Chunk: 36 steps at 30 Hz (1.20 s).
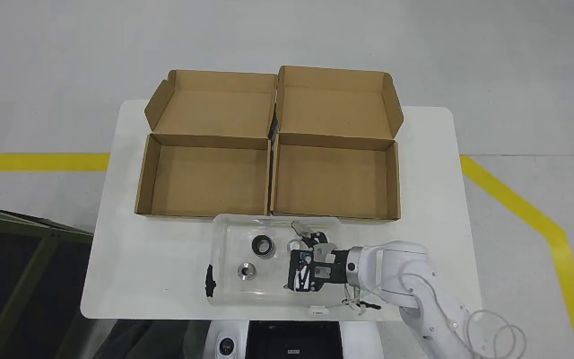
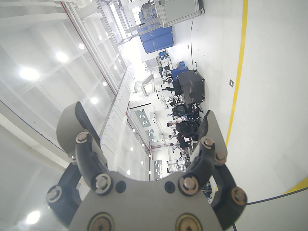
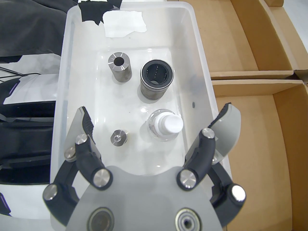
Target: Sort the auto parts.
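Observation:
A clear plastic bin point(image 1: 219, 235) point(image 3: 201, 56) stands at the table's front edge. Inside it are a black-lined linear bearing point(image 3: 156, 78) point(image 1: 263, 244), a steel sleeve with a bore point(image 3: 119, 67) point(image 1: 246, 270), a small steel plug point(image 3: 118, 137) and a clear bottle with a white cap point(image 3: 166, 125). My right gripper point(image 3: 156, 110) point(image 1: 298, 267) hangs open over the bin's right end, just above the bottle and touching nothing. My left gripper point(image 2: 144, 110) is open and holds nothing, pointing up into the hall away from the table.
Two open cardboard boxes, left point(image 1: 206, 184) point(image 3: 216, 29) and right point(image 1: 334, 184) point(image 3: 252, 133), sit side by side just behind the bin with their lids folded back. Black tape point(image 3: 95, 9) and a white paper scrap point(image 3: 122, 23) cling to the bin's left end wall.

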Motion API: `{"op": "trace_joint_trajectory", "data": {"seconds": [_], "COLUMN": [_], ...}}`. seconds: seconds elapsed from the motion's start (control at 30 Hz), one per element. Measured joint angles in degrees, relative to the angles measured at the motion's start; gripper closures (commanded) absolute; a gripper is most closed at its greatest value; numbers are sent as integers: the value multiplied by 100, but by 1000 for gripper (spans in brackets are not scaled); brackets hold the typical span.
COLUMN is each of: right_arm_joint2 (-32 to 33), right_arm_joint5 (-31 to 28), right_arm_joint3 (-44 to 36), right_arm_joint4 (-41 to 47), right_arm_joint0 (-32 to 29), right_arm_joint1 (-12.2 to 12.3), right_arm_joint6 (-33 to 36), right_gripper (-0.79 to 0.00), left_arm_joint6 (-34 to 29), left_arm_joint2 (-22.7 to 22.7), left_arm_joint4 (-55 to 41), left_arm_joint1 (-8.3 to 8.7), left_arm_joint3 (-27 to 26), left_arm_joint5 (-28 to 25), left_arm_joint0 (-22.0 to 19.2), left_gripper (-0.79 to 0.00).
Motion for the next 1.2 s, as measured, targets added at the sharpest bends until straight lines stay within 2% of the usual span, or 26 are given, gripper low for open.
{"op": "trace_joint_trajectory", "data": {"seconds": [0.53, 0.57, 0.7, 0.93, 1.0, 1.03, 1.2], "right_arm_joint2": [-121, -128, -155, -207, -219, -222, -266], "right_arm_joint5": [144, 163, 211, 333, 366, 385, 449], "right_arm_joint3": [369, 394, 471, 596, 644, 664, 749], "right_arm_joint4": [708, 770, 919, 1076, 1097, 1099, 1061], "right_arm_joint0": [272, 297, 388, 545, 587, 603, 671], "right_arm_joint1": [65, 69, 84, 106, 112, 115, 132], "right_arm_joint6": [505, 541, 637, 706, 684, 671, 627], "right_gripper": [-779, -736, -646, -526, -449, -382, -302], "left_arm_joint6": [0, 0, 0, 0, 0, 0, 0], "left_arm_joint2": [0, 0, 0, 0, 0, 0, 0], "left_arm_joint4": [0, 0, 0, 0, 0, 0, 0], "left_arm_joint1": [0, 0, 0, 0, 0, 0, 0], "left_arm_joint3": [0, 0, 0, 0, 0, 0, 0], "left_arm_joint5": [0, 0, 0, 0, 0, 0, 0], "left_arm_joint0": [0, 0, 0, 0, 0, 0, 0], "left_gripper": [-785, -785, -785, -785, -785, -785, -785]}}
